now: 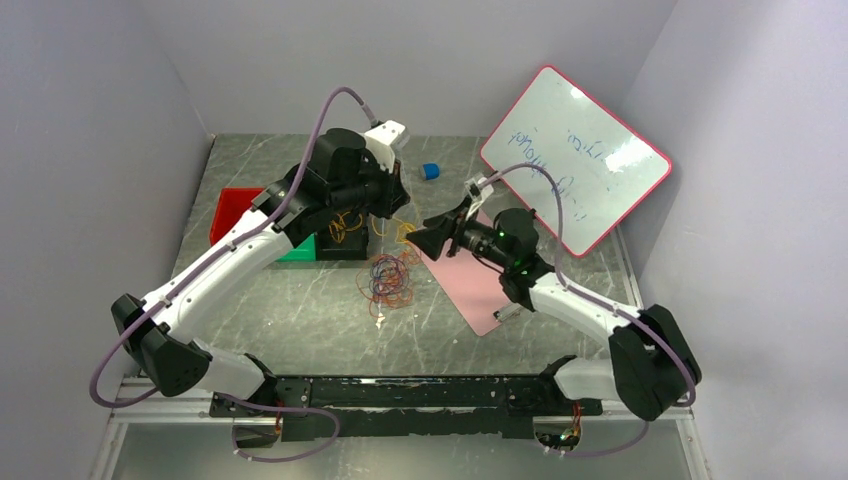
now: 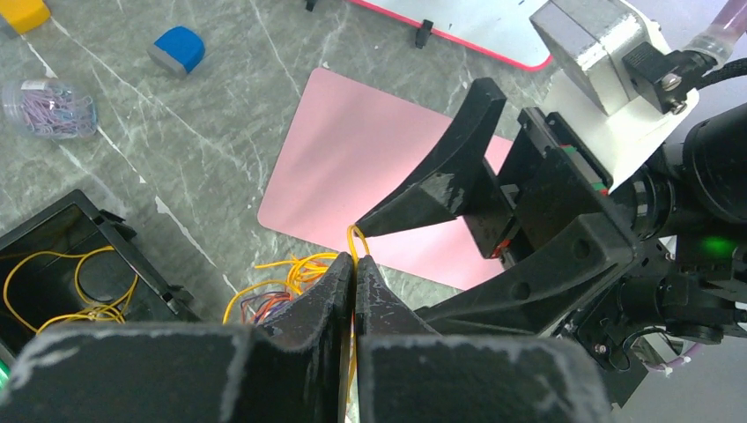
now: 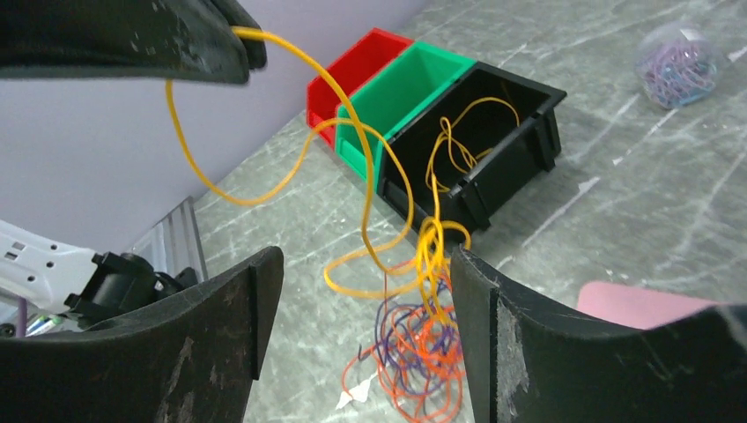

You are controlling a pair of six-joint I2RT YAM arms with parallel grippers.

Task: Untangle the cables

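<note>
Top external view hides our left pincer [image 2: 354,264] under its arm; from the wrists we see it pinched shut on a looping yellow cable [image 3: 352,115]. Our right pincer [image 3: 361,264] stands wide near the orange and dark-blue tangle [image 3: 414,361] on the desk [image 3: 617,203].

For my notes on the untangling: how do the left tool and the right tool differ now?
The left tool is shut, the right tool open. The left tool pinches a yellow cable; the right tool grips nothing. Both are black and close together.
</note>
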